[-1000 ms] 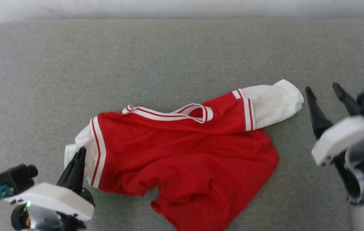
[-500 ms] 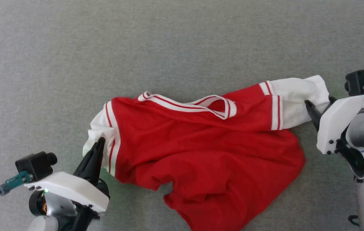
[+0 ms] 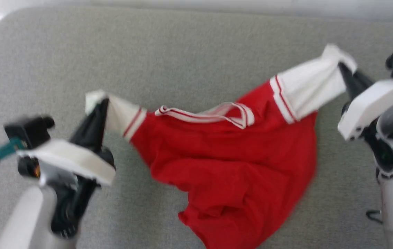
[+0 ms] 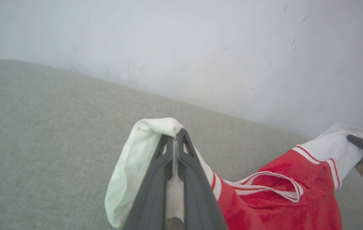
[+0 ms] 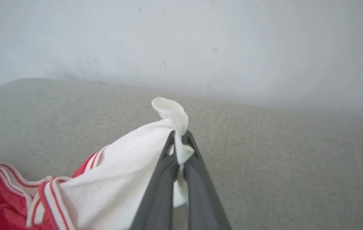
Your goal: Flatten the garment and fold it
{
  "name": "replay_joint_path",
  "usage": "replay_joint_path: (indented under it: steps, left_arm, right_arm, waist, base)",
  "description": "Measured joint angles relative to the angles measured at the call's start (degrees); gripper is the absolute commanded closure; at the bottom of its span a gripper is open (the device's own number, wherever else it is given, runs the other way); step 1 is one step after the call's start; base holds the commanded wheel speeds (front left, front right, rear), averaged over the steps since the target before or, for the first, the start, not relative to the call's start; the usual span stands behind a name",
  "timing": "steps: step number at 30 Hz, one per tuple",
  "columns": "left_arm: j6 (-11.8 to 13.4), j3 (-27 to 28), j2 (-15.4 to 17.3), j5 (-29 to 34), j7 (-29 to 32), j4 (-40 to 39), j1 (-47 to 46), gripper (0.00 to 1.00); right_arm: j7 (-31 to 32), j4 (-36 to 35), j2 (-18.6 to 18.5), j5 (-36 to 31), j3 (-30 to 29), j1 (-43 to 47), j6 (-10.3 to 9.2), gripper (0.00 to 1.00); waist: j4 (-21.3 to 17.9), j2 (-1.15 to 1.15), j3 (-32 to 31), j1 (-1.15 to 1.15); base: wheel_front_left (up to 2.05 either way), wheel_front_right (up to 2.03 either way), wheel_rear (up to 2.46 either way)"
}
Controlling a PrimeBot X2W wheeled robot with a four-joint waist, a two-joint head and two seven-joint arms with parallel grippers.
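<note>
The red jersey shirt (image 3: 231, 162) hangs strung between the two arms over the grey cloth-covered surface (image 3: 182, 45). The left claw (image 3: 101, 103) is pinched tight on the white end of the sleeve on its side (image 3: 117, 112). In its wrist view the two dark fingers meet with a sliver of white cloth between them (image 4: 175, 135). The right claw (image 3: 343, 67) is clamped the same way on the other white sleeve end (image 3: 307, 86), whose tip curls over the fingertips (image 5: 179, 135). The striped neckline trim (image 3: 210, 116) sags between the two grips. The red body droops in rumpled folds towards the robot, its lower part bunched on the surface. A pale wall (image 4: 200, 48) rises behind.
</note>
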Motion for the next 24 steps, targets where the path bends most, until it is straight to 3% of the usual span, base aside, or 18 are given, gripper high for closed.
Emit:
replay_joint_path:
  steps: [7,13,18,24]
  left_arm:
    - [-0.21,-1.51,4.55,6.23,3.77,1.69,-15.84,1.00]
    - [-2.32,-4.10,7.73,11.18,8.10,8.10,-30.97,1.00]
    - [-4.72,-6.80,8.31,13.99,11.27,17.04,-41.91,1.00]
    - [-5.77,-8.33,7.66,14.26,15.07,24.68,-48.71,1.00]
  right_arm:
    - [-4.46,-1.77,-2.01,0.85,2.65,-10.05,0.00,1.00]
    - [-5.22,1.34,-2.81,0.83,4.58,-21.15,0.00,1.00]
    - [-5.10,7.26,-3.05,-0.76,5.03,-29.15,0.01,1.00]
    - [-2.90,13.56,-2.24,-1.81,5.93,-34.95,0.01,1.00]
  waist:
    - [-2.26,0.00,-5.77,-0.01]
    - [-5.18,0.00,-10.50,-0.01]
    - [-8.27,0.00,-13.24,-0.01]
    - [-11.53,0.00,-15.28,-0.01]
  base:
    - [0.00,0.00,0.00]
    - [0.00,0.00,0.00]
    - [0.00,0.00,0.00]
    - [0.00,0.00,0.00]
